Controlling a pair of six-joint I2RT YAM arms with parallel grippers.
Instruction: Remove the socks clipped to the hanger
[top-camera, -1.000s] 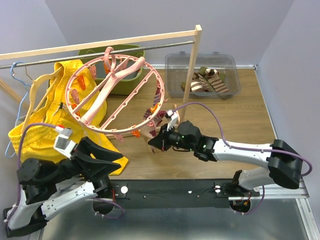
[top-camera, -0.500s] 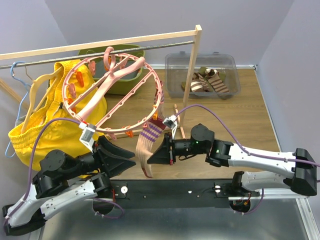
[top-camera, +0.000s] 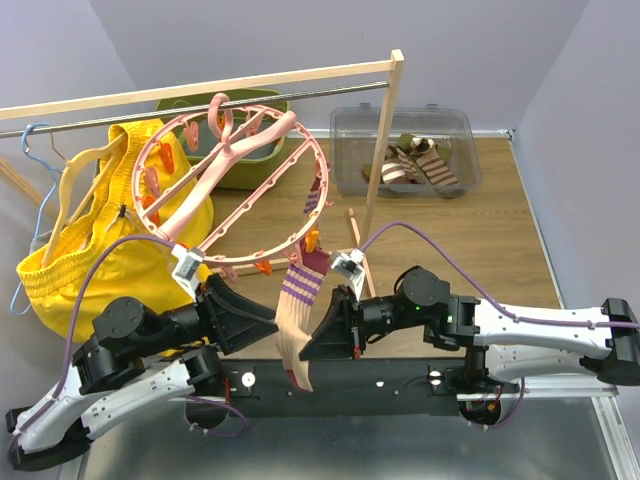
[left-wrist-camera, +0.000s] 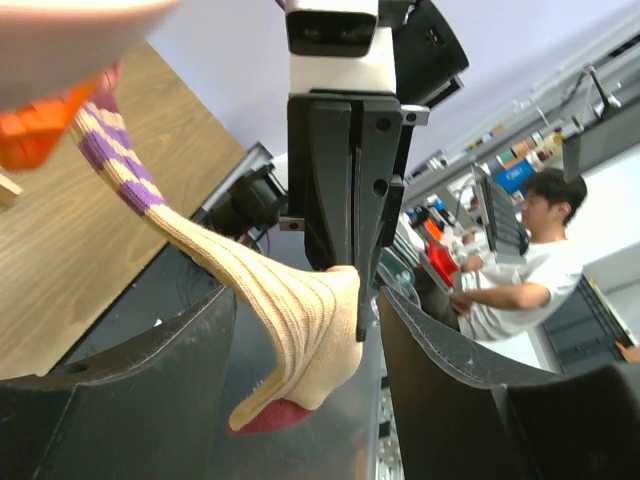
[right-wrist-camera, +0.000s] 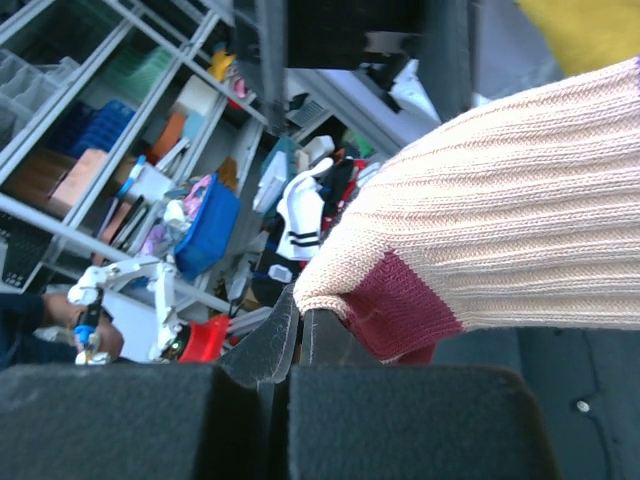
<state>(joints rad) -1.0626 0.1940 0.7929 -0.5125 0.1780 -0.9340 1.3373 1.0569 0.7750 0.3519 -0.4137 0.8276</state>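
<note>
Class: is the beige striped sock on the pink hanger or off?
On: an orange clip on the hanger grips the sock's striped cuff.

Soft, even light from overhead fills the top view; it is sharp throughout, with only faint shadows on the wooden table (top-camera: 450, 235) below the pink hanger (top-camera: 225, 170). In the left wrist view the orange clip (left-wrist-camera: 40, 130) at upper left is blurred and the background is bright. In the right wrist view the sock (right-wrist-camera: 520, 250) shows crisp ribbing, while the black fingers (right-wrist-camera: 150, 420) along the bottom are dark and featureless.
</note>
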